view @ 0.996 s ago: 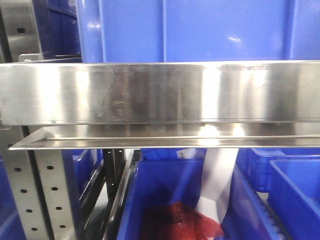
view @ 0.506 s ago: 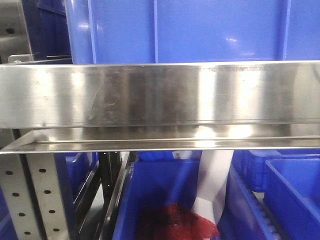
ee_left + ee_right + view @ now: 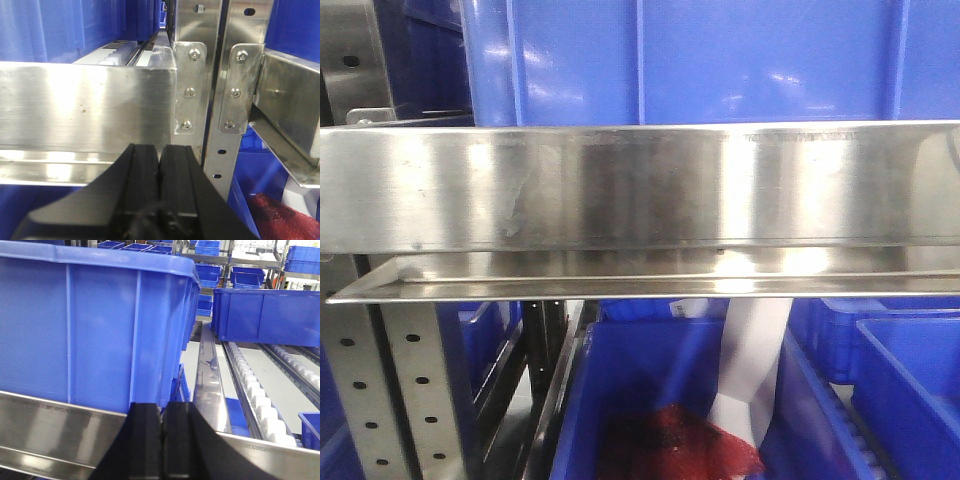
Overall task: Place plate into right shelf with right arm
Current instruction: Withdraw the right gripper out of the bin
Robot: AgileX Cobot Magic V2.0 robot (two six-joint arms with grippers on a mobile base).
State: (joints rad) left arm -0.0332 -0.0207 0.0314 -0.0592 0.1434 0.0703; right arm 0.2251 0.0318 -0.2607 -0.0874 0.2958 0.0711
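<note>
No plate shows in any view. The right shelf (image 3: 640,185), a shiny steel rack, fills the front view with its flat lipped edge. A large blue bin (image 3: 720,60) sits on it, and a lower blue bin (image 3: 650,400) beneath holds something red (image 3: 675,450). The right hand (image 3: 162,412), fingers pressed together and holding nothing, hangs just before that upper bin. The left hand (image 3: 159,155), also closed and empty, faces the perforated uprights (image 3: 220,100).
</note>
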